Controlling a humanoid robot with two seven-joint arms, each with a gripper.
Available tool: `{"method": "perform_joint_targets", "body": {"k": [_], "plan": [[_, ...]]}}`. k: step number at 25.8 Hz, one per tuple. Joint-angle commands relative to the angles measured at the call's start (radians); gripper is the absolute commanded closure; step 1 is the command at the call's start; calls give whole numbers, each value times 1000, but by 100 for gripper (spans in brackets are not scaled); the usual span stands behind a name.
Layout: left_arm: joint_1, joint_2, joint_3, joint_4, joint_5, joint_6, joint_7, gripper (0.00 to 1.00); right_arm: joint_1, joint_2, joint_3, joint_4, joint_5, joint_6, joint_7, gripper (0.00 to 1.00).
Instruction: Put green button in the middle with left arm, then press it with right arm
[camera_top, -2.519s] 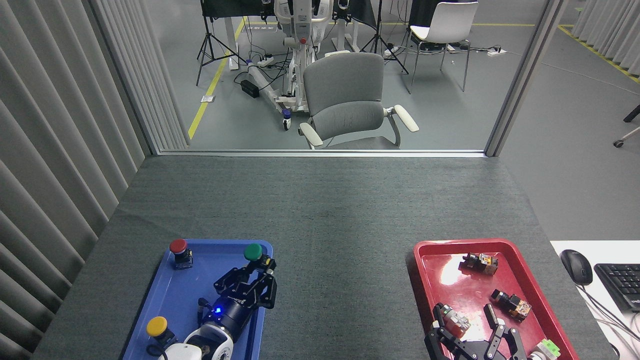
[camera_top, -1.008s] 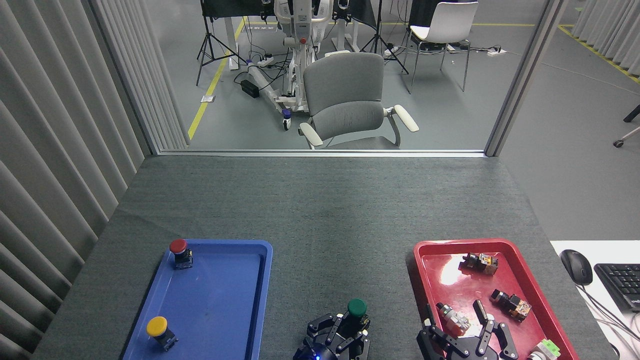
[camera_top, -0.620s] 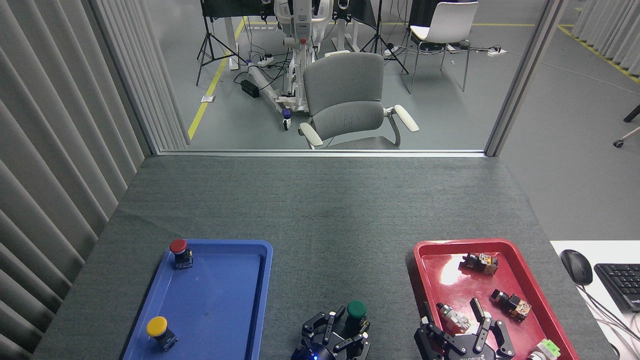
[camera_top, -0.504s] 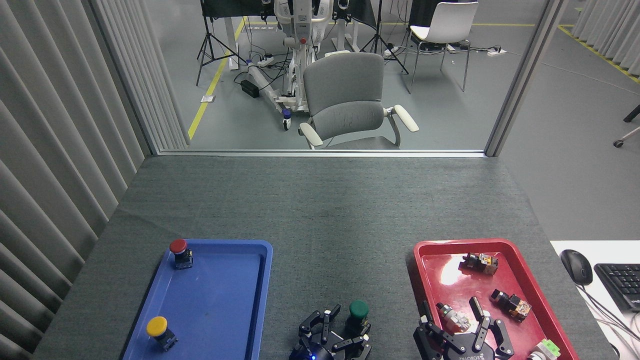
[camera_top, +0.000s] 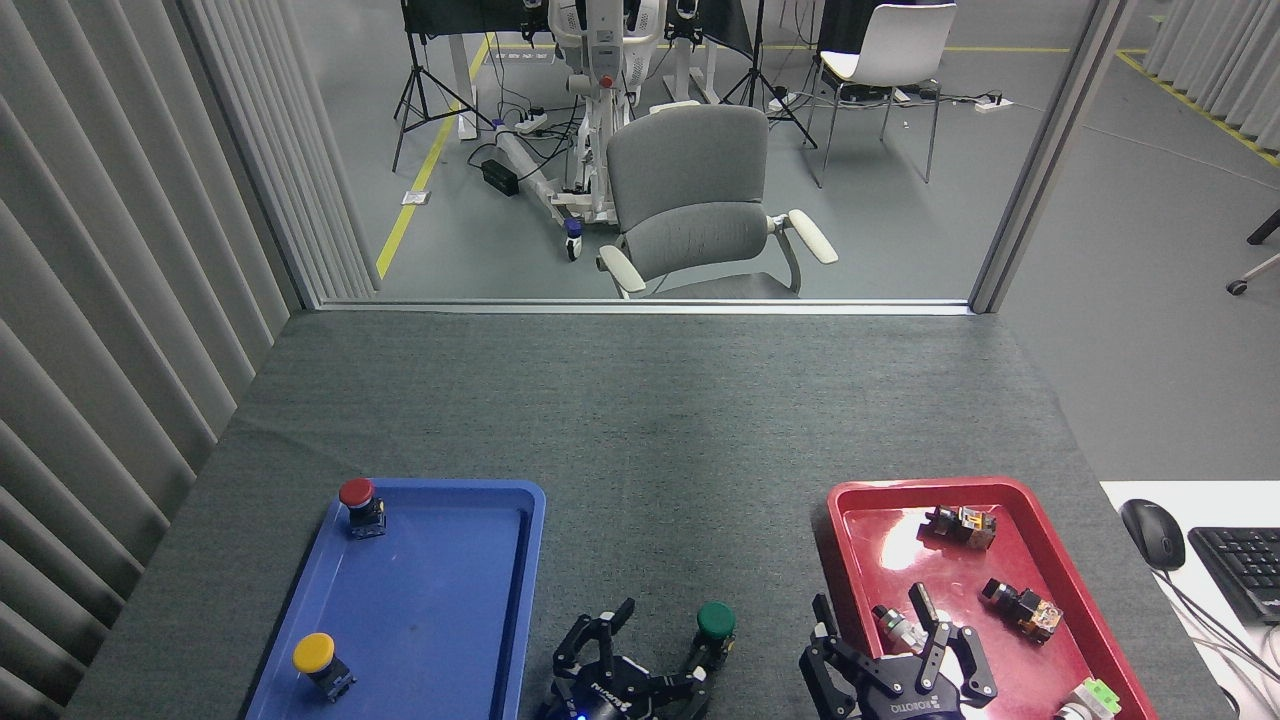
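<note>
In the head view, your left end effector (camera_top: 655, 655) sits at the bottom edge with its black fingers spread apart. The small green button (camera_top: 715, 630), a round dark-green mushroom cap on a black blocky base, stands upright just outside its right finger. That finger looks close to the base, perhaps touching, but the angle is too low for you to be sure. The button rests on the dark grey felt-like surface (camera_top: 640, 440), in the gap between the blue plastic tray (camera_top: 500, 600) to the left of that end effector and the red plastic tray (camera_top: 850, 560) to its right. That is a fair reading of "the middle", so placement seems done and the spread fingers suit a release.

Your right end effector (camera_top: 875, 625) hovers over the near left corner of the red tray, fingers apart, just right of the button. It would need to shift left and come down on the cap, probably after the left one clears away.

The cap looks smooth, matte and unscuffed, facing straight up, so it offers a flat target. Its narrow base could tip under an off-centre push.
</note>
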Motion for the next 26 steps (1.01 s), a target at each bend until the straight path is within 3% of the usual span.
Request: {"method": "perform_joint_targets", "body": {"k": [1,5,9,12,15,20,26], "plan": [[58,44,89,-90,-25,1,-2,1,-34,0,47,2,3,7,16,1],[147,86,238,-236,-73,-29,-10,1,-80,2,114,8,29,24,68,2],[211,129,434,-339,-76,-141,-13,1,-129,2,186,59,49,59,73,3],[250,130,604,-386,-78,-235,-16,1,-162,0,238,93,54,66,73,20],[276,133,705,-409,-85,-281,-36,1,-165,5,252,97,55,59,105,45],[334,155,793,-411,-94,-295,-104,1,-183,19,278,126,88,59,125,70],[348,149,882,-417,-99,-364,-104,1,-185,28,289,157,89,59,167,91]]}}
